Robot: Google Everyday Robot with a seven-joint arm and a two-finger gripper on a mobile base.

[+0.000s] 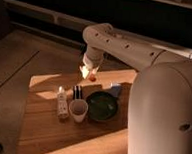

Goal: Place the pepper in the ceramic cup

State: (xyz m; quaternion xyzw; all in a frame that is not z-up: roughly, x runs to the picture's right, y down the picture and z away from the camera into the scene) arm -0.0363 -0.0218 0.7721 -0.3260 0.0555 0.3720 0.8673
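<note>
The pepper (pixel 92 77) is a small red-orange piece seen against the wooden table (pixel 40 132). My gripper (pixel 88 71) hangs from the white arm right at the pepper, just above and to its left. I cannot tell if the pepper is held or lying on the table. The ceramic cup (pixel 78 110) is a small pale round cup standing upright in the middle of the table, well in front of the gripper.
A wide dark green bowl (pixel 102 105) stands right of the cup. A slender pale bottle-like object (pixel 62 104) lies left of the cup, with a dark item (pixel 77 92) behind it. A small blue thing (pixel 115 88) sits behind the bowl. My arm's large white body (pixel 161 117) fills the right side.
</note>
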